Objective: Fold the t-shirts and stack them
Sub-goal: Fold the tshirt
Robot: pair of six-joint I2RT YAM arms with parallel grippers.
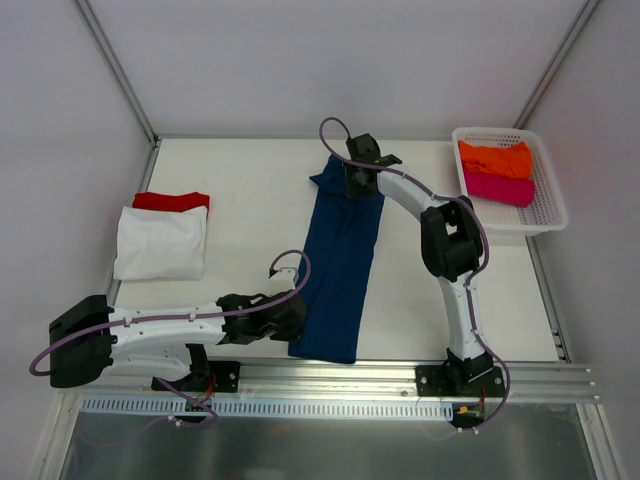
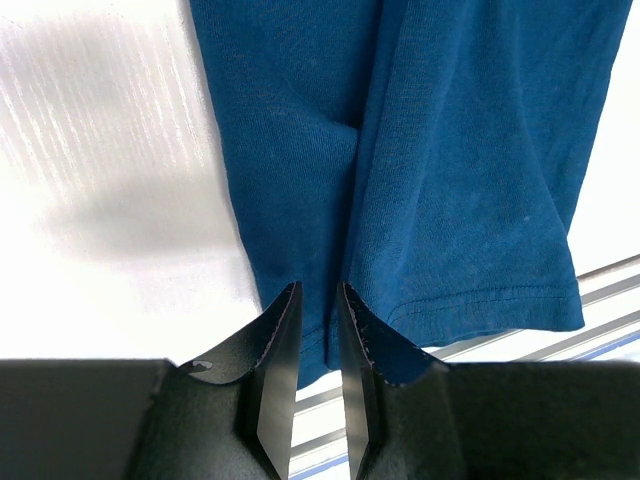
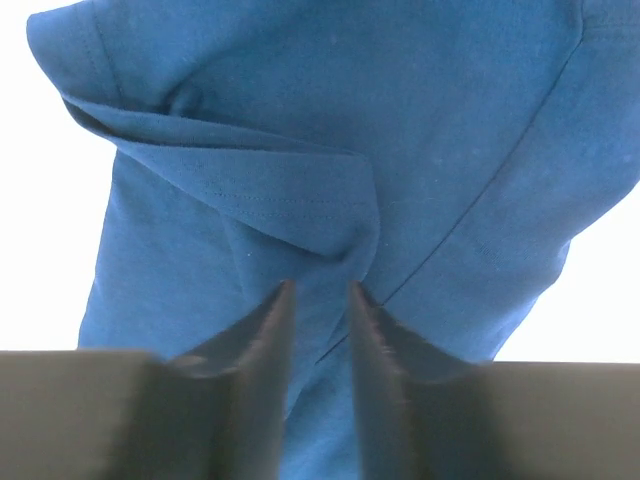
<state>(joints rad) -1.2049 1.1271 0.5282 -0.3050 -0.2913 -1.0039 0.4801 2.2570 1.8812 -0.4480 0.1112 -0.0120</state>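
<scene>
The navy blue t-shirt [image 1: 340, 250] lies as a long narrow strip from near the back edge to the near edge, with no chest print showing. My left gripper [image 1: 298, 312] is at the strip's near left edge. In the left wrist view it [image 2: 318, 290] stands nearly shut over the hem [image 2: 470, 305], with a crease running up from its tips. My right gripper [image 1: 352, 185] is at the strip's far end. In the right wrist view it [image 3: 320, 288] is nearly shut where folds of the cloth [image 3: 300, 130] converge. A folded white t-shirt [image 1: 160, 243] lies on a red one [image 1: 172, 201] at left.
A white mesh basket [image 1: 550, 215] at the far right holds an orange t-shirt [image 1: 495, 158] and a magenta one [image 1: 497, 187]. A metal rail [image 1: 330, 375] runs along the table's near edge just below the strip. Frame posts stand at the back corners.
</scene>
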